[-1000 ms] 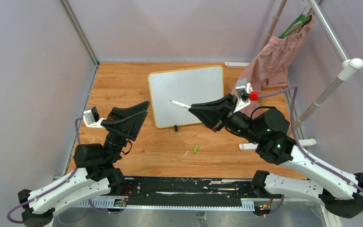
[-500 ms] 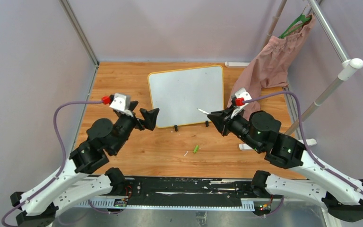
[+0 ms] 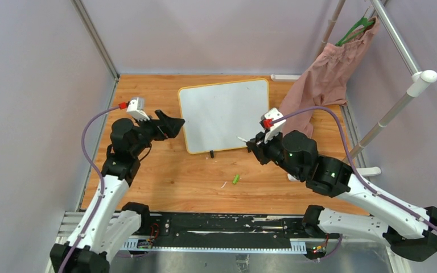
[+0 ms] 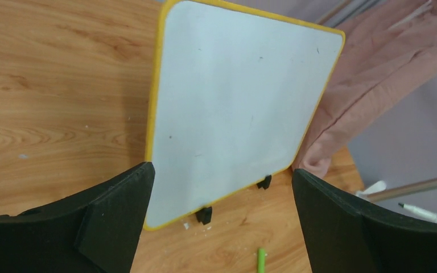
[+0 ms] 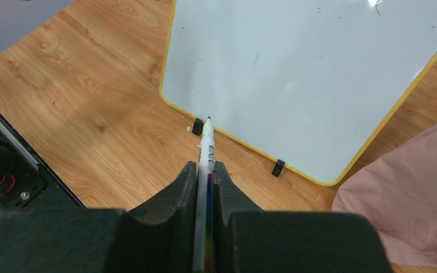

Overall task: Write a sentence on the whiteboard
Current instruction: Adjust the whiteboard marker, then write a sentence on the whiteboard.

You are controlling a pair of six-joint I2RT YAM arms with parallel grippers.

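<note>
Fingers first, from above: left fingers [image 3: 170,124] spread wide just beside the whiteboard [image 3: 225,111], right fingers [image 3: 254,145] clamped on a marker [image 3: 242,139] at its near edge; green cap [image 3: 236,178] loose on the bench [image 3: 165,170]. From the left wrist: frames the blank whiteboard between both fingers, pink garment [image 4: 387,74] behind. From the right wrist: points the marker tip over a black clip foot [image 5: 197,126]; no sentence yet. Looks light, stiff, slick, likely to slide under pen pressure; best steadied at the yellow rim [image 5: 167,57]. No container visible.
</note>
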